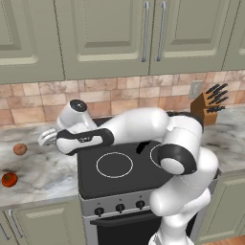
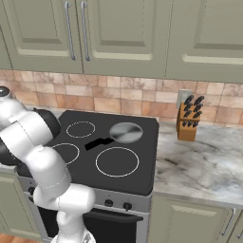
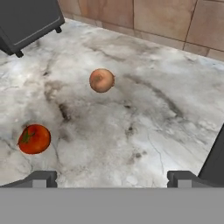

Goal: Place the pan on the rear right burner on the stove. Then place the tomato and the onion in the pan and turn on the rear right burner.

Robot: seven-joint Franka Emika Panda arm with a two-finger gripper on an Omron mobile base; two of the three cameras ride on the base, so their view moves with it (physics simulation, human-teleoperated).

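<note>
Over the marble counter left of the stove, the gripper hangs with fingers spread wide and empty. Onion and tomato lie apart below; the pan sits on the rear right burner. Centring over one ball before descending seems wise, since either could roll.

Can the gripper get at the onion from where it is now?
Probably yes. The gripper is open above the counter, and the onion sits alone ahead of it, apart from the tomato, with nothing between.
</note>
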